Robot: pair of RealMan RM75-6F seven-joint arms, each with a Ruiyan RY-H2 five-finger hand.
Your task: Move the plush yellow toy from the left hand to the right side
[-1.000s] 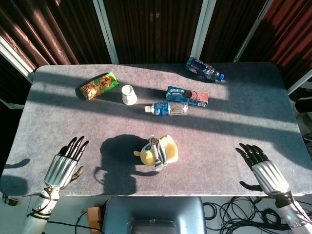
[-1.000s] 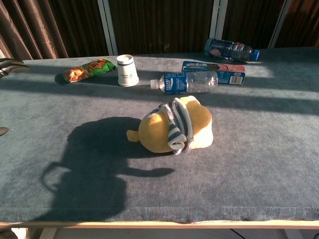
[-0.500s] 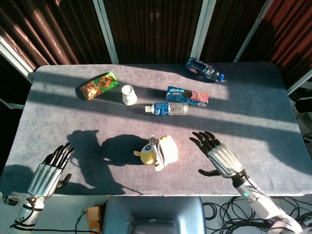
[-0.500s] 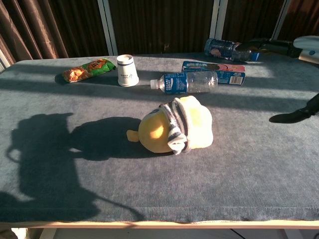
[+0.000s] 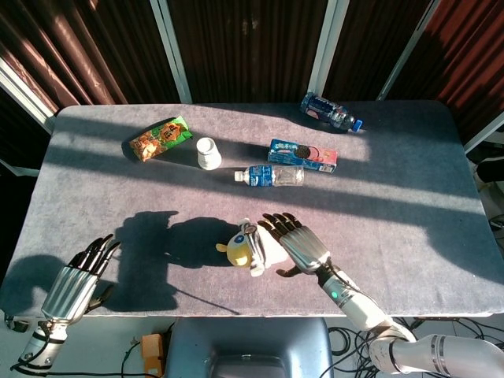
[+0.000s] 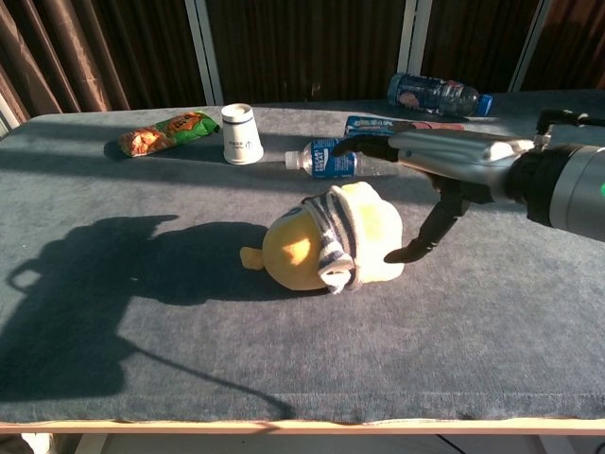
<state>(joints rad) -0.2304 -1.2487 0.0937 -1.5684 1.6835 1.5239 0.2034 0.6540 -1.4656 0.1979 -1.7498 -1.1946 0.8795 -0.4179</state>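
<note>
The plush yellow toy [image 5: 250, 246] [image 6: 321, 242], with a striped scarf around it, lies on the grey table near the front middle. My right hand [image 5: 296, 242] [image 6: 430, 170] hovers flat just over its right side, fingers spread and thumb [image 6: 416, 241] hanging down beside the toy; it holds nothing. Whether it touches the toy I cannot tell. My left hand [image 5: 77, 276] is open at the table's front left corner, far from the toy, and shows only in the head view.
Behind the toy lie a clear bottle [image 5: 269, 176] [image 6: 357, 156], a blue biscuit box [image 5: 303, 155], a white paper cup [image 5: 208, 153] [image 6: 241, 133] and a snack packet [image 5: 160, 138] [image 6: 163, 132]. Another bottle [image 5: 331, 112] [image 6: 437, 95] lies at the back right.
My right hand has swept in from the front right edge to just over the toy's right side. My left hand has drawn back to the front left corner. The toy has not moved.
</note>
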